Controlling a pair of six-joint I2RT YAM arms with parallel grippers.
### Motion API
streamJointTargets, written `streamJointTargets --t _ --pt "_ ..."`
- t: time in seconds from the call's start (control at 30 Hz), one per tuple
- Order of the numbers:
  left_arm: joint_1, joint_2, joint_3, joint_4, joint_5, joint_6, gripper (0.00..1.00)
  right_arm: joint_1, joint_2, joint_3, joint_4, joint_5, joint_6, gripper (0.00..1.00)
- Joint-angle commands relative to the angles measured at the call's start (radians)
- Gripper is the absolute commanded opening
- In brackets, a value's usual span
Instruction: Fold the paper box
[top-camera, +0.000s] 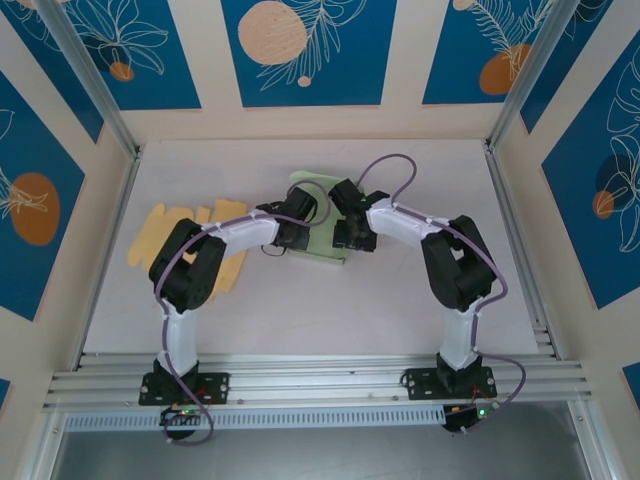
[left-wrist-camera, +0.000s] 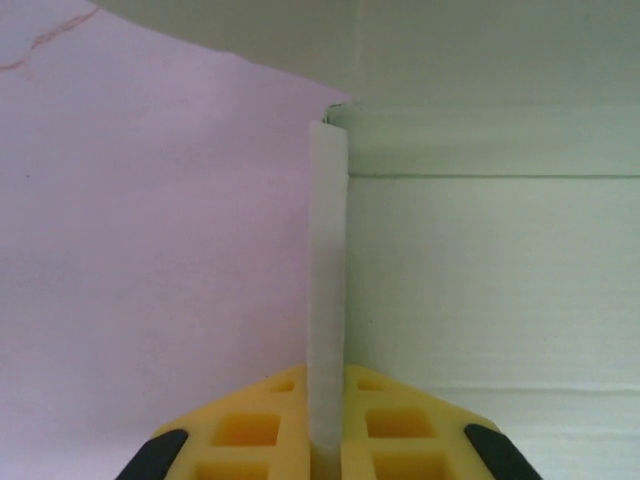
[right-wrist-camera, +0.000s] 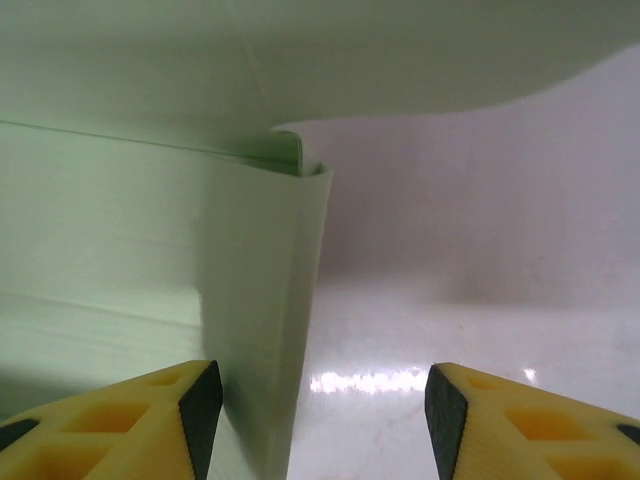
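Your pale green paper box (top-camera: 322, 254) sits part-folded, walls raised, mid-surface (top-camera: 400, 320) toward the far edge. Your left fingers (left-wrist-camera: 250, 430) pinch an upright flap. Your right fingers (right-wrist-camera: 150, 420) stand apart around a folded wall corner. Yellow sheets (top-camera: 165, 235) lie near the left edge.
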Motion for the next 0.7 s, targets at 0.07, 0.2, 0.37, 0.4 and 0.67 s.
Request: streamJointTargets --t 0.07,0.2,0.37,0.4,0.67 --pt "0.007 0.011 0.018 -0.025 -0.038 -0.012 0.01 0.019 0.050 0.068 -0.034 0.042 -0.012 0.58" --pt "0.007 0.004 0.009 -0.024 -0.063 -0.032 0.00 0.028 0.108 0.090 -0.094 0.089 -0.009 0.56" --pt "0.008 -0.001 0.003 -0.028 -0.094 -0.058 0.00 0.037 0.152 0.090 -0.175 0.176 0.006 0.45" --pt "0.008 -0.005 0.001 -0.030 -0.101 -0.066 0.00 0.035 0.165 0.090 -0.189 0.181 0.005 0.45" --pt "0.008 -0.023 -0.029 -0.022 -0.143 -0.133 0.00 0.053 0.315 0.213 -0.455 0.442 0.046 0.12"
